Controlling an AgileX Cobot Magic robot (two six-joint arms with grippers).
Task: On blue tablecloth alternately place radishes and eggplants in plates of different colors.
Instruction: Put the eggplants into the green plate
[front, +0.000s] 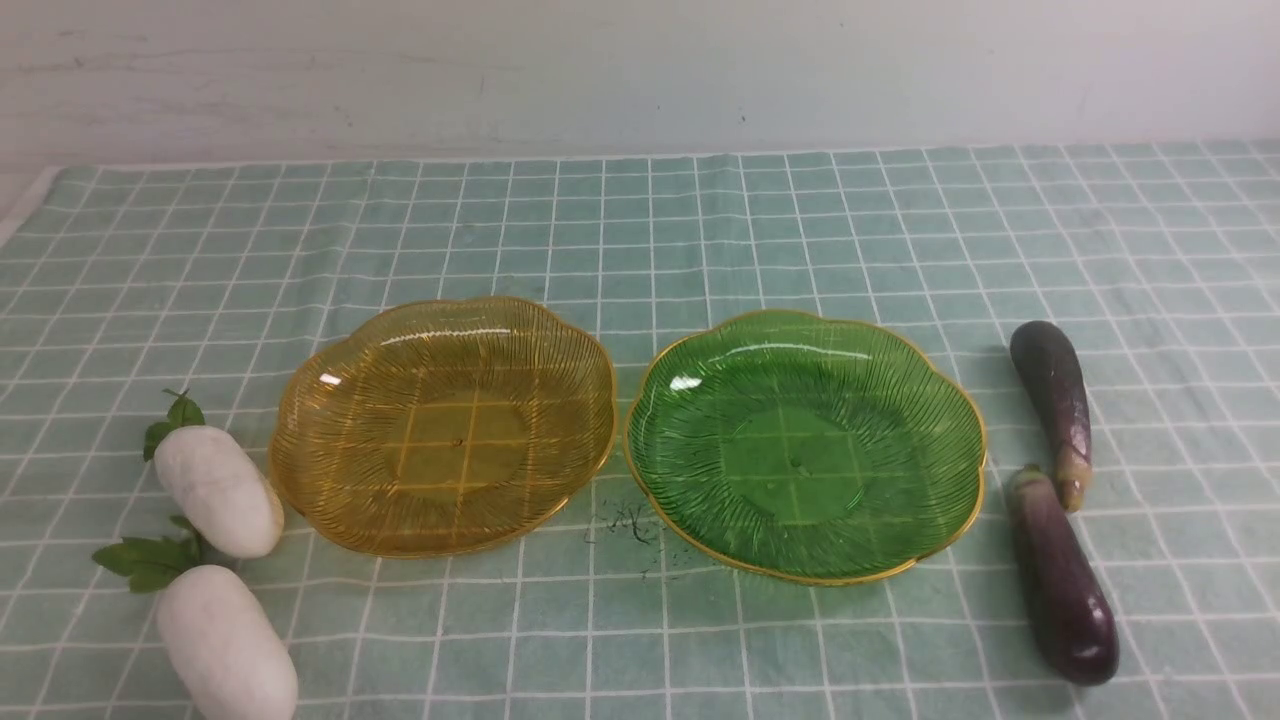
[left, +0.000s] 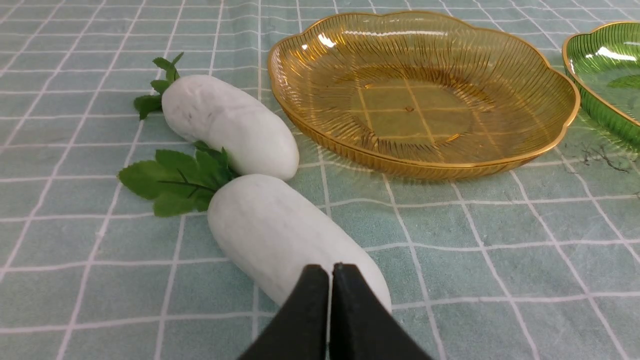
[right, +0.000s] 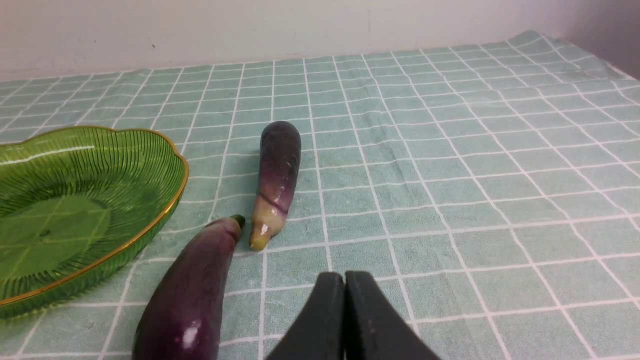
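A: What lies in the middle of the tablecloth (front: 640, 220)?

B: Two plates side by side, barely apart: the left plate (front: 445, 430) and the right plate (front: 805, 450).

A: And on the left side?

B: Two radishes, left of the left plate. The far radish (front: 218, 490) lies just beside its rim. The near radish (front: 228, 645) lies in front, its leafy top against the far one's end.

A: The right side?

B: Two eggplants, right of the right plate. The far eggplant (front: 1055, 395) lies behind the near eggplant (front: 1062, 585), their stem ends side by side.

Both closed: left claw (left: 331, 271), right claw (right: 345, 278).
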